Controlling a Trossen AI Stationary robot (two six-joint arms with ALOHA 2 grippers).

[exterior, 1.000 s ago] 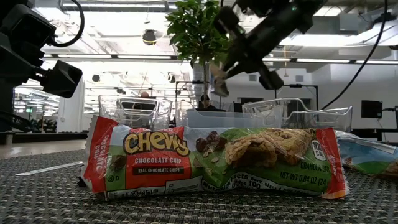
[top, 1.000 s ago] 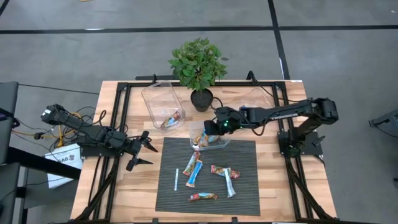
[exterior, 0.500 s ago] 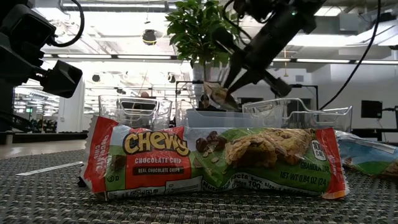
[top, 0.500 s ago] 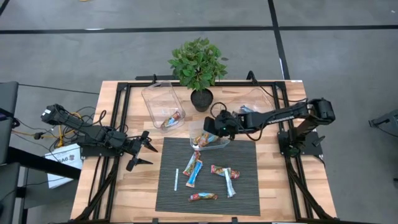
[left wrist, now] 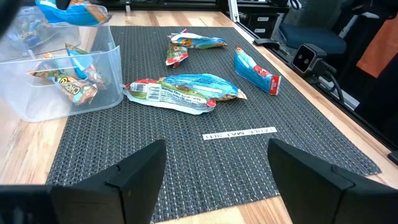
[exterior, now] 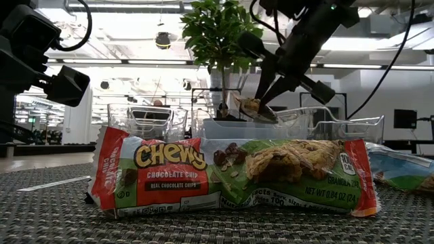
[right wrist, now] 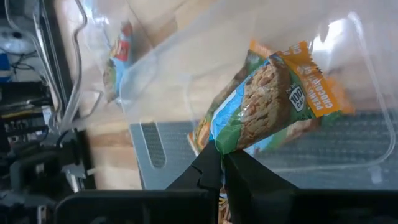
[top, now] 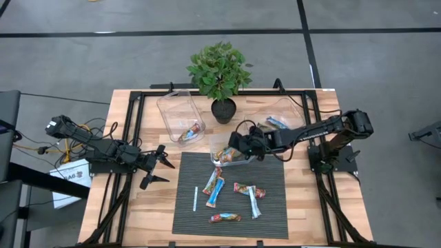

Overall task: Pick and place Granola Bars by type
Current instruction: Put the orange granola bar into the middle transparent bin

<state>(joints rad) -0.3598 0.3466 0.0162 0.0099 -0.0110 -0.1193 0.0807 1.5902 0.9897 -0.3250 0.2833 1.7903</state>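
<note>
My right gripper (top: 238,147) (right wrist: 219,163) is shut on a granola bar (right wrist: 273,93) in a green and orange wrapper, above the middle clear container (top: 242,161), which has other bars in it. The low view shows this bar (exterior: 253,107) in the air below the fingers. Several more granola bars (top: 213,181) (top: 225,218) lie flat on the dark mat (top: 272,207). Over the table's left side, my left gripper (top: 156,171) (left wrist: 214,177) waits open with nothing between its fingers. My right gripper pinches one end of the bar's wrapper (right wrist: 222,144) between its two fingertips. The fingers slant down from the table's right side. The rest of the bar sticks out beyond them, tilted and lifted clear above the container.
A clear container (top: 178,110) at the back left holds one bar (top: 191,132); another (top: 288,110) at the back right holds a blue bar (top: 278,122). A potted plant (top: 219,72) stands between them. A thin white stick (top: 196,198) lies on the mat's left part.
My right gripper has moved a little toward the table's near edge and down over the middle container while rolling its wrist. The held bar has sunk with it and turned about, staying clear of the container.
</note>
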